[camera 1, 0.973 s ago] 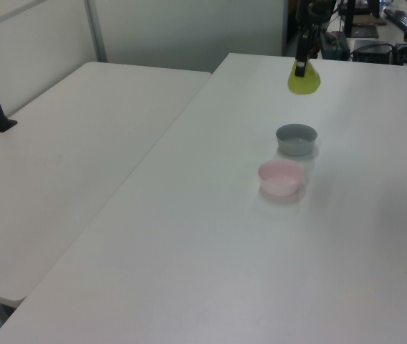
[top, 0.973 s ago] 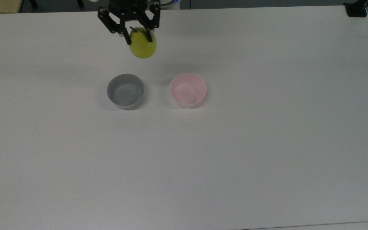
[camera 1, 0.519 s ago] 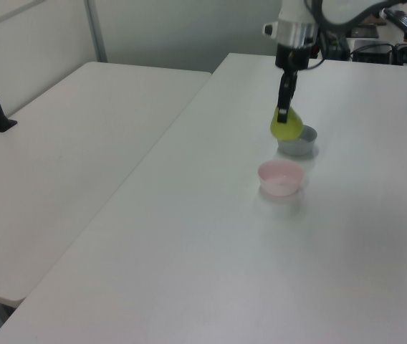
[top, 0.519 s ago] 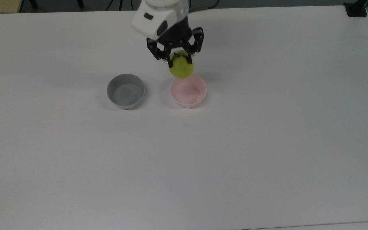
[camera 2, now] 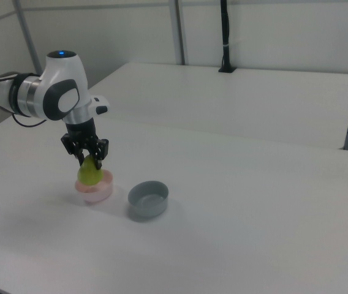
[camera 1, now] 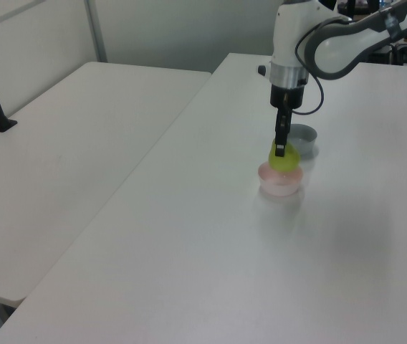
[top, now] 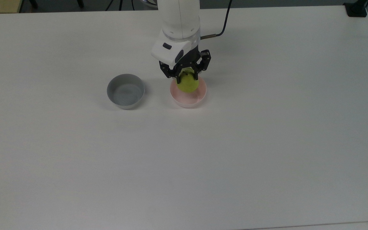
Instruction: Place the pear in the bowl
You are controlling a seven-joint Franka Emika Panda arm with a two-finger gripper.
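The yellow-green pear point(top: 187, 84) hangs just above the pale pink bowl point(top: 188, 99), held from above by my gripper point(top: 187, 76), whose black fingers are shut on its top. In the left view the pear point(camera 1: 283, 155) sits just over the bowl point(camera 1: 281, 183) under the gripper point(camera 1: 280, 148). The right view shows the pear point(camera 2: 89, 174) not yet sunk below the bowl's rim point(camera 2: 95, 191), with the gripper point(camera 2: 89, 160) still clamped on it. The pear's underside is in plain view.
A grey bowl point(top: 126, 91) of the same size stands to the top view's left of the pink one, a small gap apart. The white table point(top: 235, 143) stretches wide around both. A second table point(camera 1: 67, 143) adjoins in the left view.
My arm has carried the pear from high above the table's far side, across and down, until it now hangs just above the pink bowl. The fingers stay shut on it.
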